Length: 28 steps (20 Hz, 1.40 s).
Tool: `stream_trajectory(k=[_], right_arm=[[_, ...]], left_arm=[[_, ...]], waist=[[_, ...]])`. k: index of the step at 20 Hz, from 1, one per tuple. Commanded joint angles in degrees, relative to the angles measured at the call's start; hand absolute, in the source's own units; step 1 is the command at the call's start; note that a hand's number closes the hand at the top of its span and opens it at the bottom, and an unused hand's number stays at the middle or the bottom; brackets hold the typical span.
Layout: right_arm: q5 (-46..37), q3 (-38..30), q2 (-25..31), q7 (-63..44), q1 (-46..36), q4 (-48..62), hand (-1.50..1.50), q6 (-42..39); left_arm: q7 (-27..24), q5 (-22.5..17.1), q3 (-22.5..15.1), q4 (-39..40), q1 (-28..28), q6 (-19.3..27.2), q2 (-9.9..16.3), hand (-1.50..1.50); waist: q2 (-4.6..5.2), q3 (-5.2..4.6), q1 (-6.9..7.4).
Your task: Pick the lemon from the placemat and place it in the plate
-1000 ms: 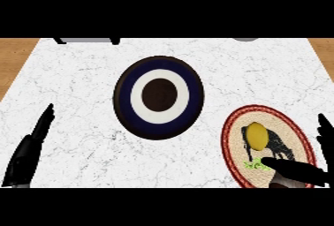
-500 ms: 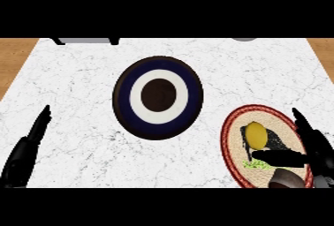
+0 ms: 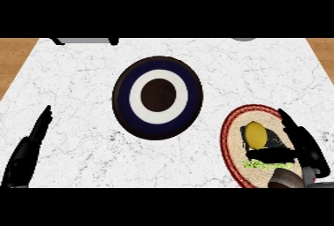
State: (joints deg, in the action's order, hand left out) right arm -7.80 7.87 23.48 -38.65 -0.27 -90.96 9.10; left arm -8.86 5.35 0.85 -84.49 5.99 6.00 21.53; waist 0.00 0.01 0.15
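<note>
Fingers (image 3: 297,132) of the black right hand (image 3: 301,148) stand apart around the small yellow oval lemon (image 3: 256,134) — long fingers just right of it, thumb below it, neither yet clamped on. That lemon lies on the round woven red-rimmed placemat (image 3: 229,137), long axis running up-down in the head view. Leftward, well apart, sits the round navy-and-white ringed plate (image 3: 158,66). Resting at the lower left edge — the left hand (image 3: 29,148), fingers straight.
</note>
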Motion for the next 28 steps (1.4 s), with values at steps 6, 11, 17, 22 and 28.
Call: stream_trajectory(k=[6, 11, 17, 22, 28], right_arm=[[-2.9, -4.2, -4.8, 6.6, -0.5, 8.6, -1.50, -3.5], [-6.0, -4.4, -7.7, 6.3, -1.5, 8.5, -1.50, -4.7], [-8.1, -6.2, -9.5, 9.8, -2.7, 8.1, 1.50, -2.7], [-11.4, -5.6, -11.3, 14.9, -1.4, 12.5, 1.50, -0.8], [-30.4, 3.4, -12.8, 8.3, 11.1, 7.2, 1.50, 12.7]], left_arm=[[0.1, 3.5, 3.3, 1.5, -2.5, -1.5, -2.6, 0.00], [3.9, 5.4, 2.5, -6.1, 2.3, -3.3, -5.3, 0.00], [2.0, 5.8, 5.8, -1.9, -0.6, -5.3, -4.2, 0.00], [5.0, 5.4, 5.6, -6.0, 0.1, -7.1, -5.7, 0.00], [2.3, 6.1, 6.4, -3.3, 0.9, -5.2, -5.8, 0.00]], waist=[[0.01, -0.01, -0.15], [-0.04, -0.01, -0.06], [-0.04, -0.01, -0.09], [-0.04, -0.01, -0.09], [-0.37, -0.15, -1.03]])
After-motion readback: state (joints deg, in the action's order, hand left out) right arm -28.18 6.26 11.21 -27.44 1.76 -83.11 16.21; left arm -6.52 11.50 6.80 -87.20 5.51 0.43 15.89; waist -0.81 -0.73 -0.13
